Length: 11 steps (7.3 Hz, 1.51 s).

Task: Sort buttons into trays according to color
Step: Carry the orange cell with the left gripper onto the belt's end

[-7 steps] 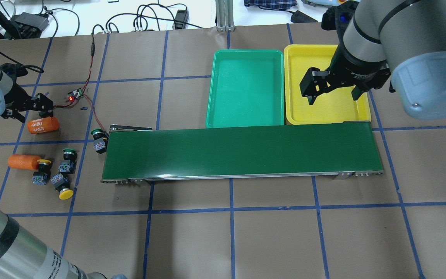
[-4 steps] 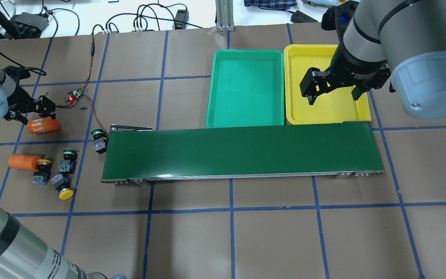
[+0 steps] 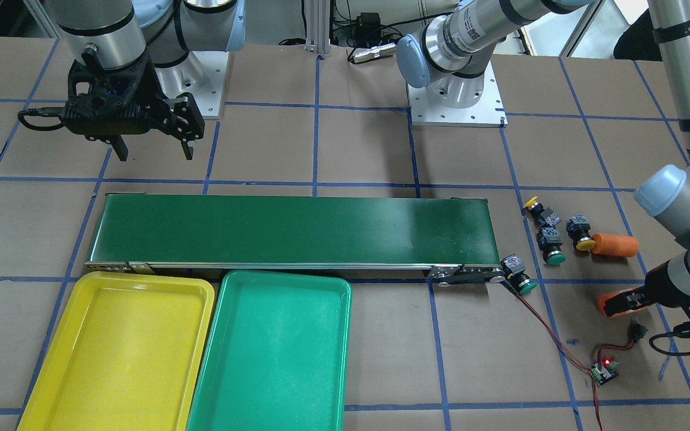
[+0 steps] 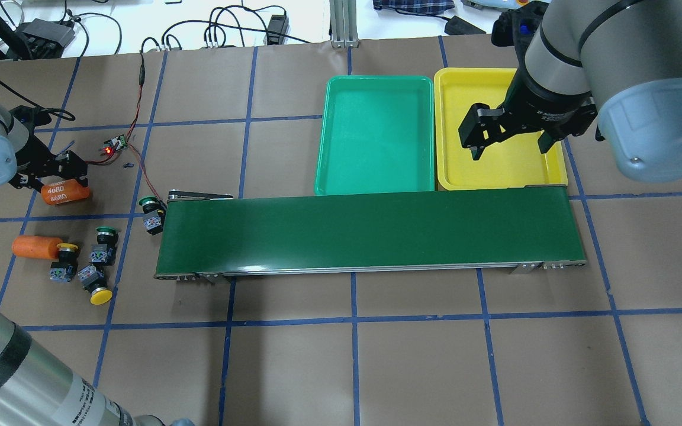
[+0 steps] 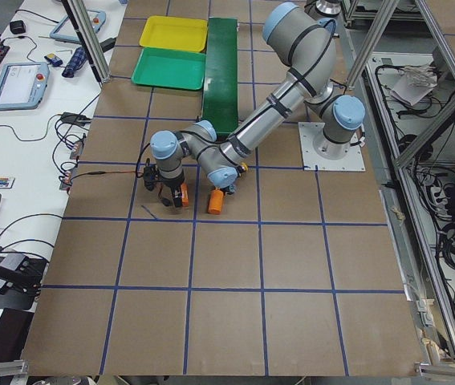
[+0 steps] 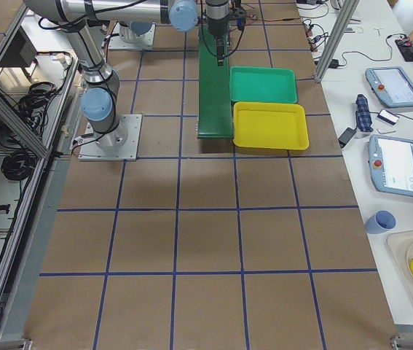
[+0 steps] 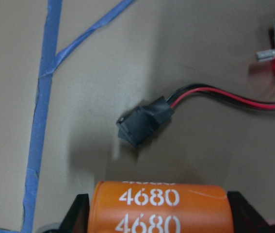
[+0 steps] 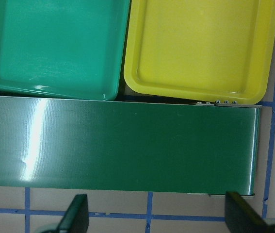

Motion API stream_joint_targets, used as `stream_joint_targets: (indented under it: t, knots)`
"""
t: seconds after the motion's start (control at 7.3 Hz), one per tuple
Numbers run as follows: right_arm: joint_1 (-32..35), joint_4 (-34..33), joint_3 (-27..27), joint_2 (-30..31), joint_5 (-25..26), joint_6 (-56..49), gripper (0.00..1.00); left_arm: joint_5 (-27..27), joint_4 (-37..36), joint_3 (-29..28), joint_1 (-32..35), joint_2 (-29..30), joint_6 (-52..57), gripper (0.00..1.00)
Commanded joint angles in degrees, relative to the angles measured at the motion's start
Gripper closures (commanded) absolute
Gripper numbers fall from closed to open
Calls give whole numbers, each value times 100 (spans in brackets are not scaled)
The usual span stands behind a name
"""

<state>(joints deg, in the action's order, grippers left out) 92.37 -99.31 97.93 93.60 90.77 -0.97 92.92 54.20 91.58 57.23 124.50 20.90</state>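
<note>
Four buttons lie at the table's left: a green one against the conveyor's end, another green one, and two yellow ones. The green tray and the yellow tray stand side by side behind the conveyor, with nothing in them. My left gripper is open and straddles an orange cylinder marked 4680, away from the buttons. My right gripper is open and holds nothing, high over the conveyor's right part.
A long dark-green conveyor belt runs across the middle. A second orange cylinder touches a yellow button. A small circuit board with a red light and its red-black wires lie near the left gripper, with a black connector.
My left gripper has moved toward the 4680 cylinder and come down over it. The right arm and the buttons have not moved.
</note>
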Motion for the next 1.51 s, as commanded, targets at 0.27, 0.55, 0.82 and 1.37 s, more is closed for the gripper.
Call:
stream_joint_targets:
  t: [0.27, 0.55, 0.82, 1.37]
  knots:
    - [0, 17, 6, 52, 81, 9, 0, 95, 1169, -167, 418, -853, 11, 92]
    - [-9, 79, -2, 53, 90, 62, 0, 16, 1749, 78, 1331, -1610, 2, 92]
    - [-9, 79, -2, 62, 99, 52, 0, -545, 1902, 542, 1903, -1955, -85, 91]
    - [-9, -9, -2, 18, 64, 35, 0, -503, 1753, 1509, 2407, -2052, -585, 86]
